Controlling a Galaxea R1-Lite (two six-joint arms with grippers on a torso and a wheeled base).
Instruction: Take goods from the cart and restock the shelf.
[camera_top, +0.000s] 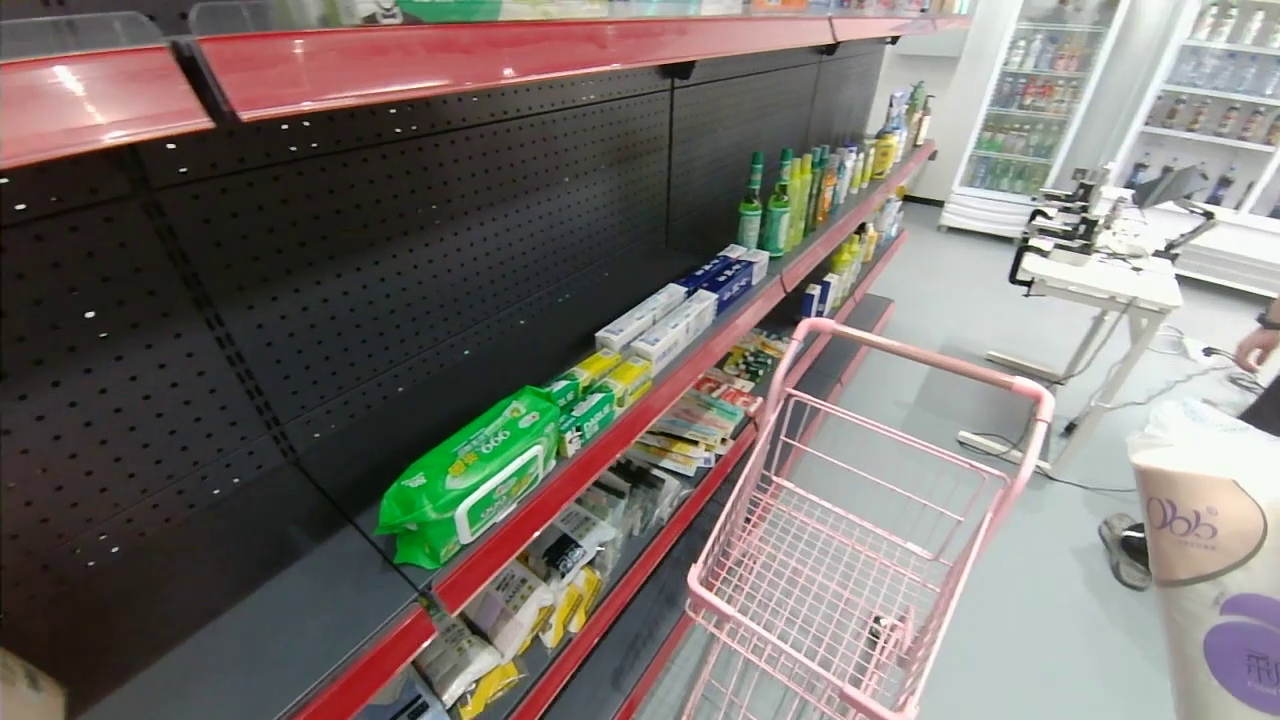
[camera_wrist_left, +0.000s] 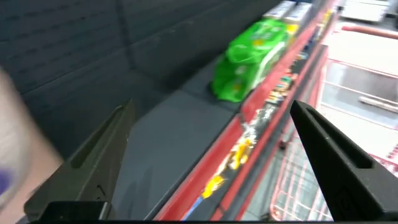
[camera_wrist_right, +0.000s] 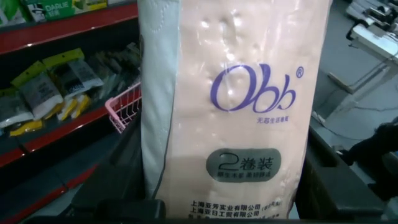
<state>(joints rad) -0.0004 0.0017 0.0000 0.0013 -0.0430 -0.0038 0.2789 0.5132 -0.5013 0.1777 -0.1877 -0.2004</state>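
Right wrist view: we note the right gripper (camera_wrist_right: 224, 186) clamped on the paper roll pack (camera_wrist_right: 249, 93), jaws pressed into its soft wrap on both sides. The pack stands upright out past the cart (camera_top: 1030, 385), well apart from the shelf (camera_top: 300, 620). The left gripper (camera_wrist_left: 211, 104) hangs over the bare shelf board, jaws spread wide, holding nothing. Risks, as we judge them: the soft pack could sag or slip in the grip. Being tall, it could catch the cart rim or the red shelf lip (camera_top: 600, 450) — or knock the green wipes pack (camera_top: 470, 475).
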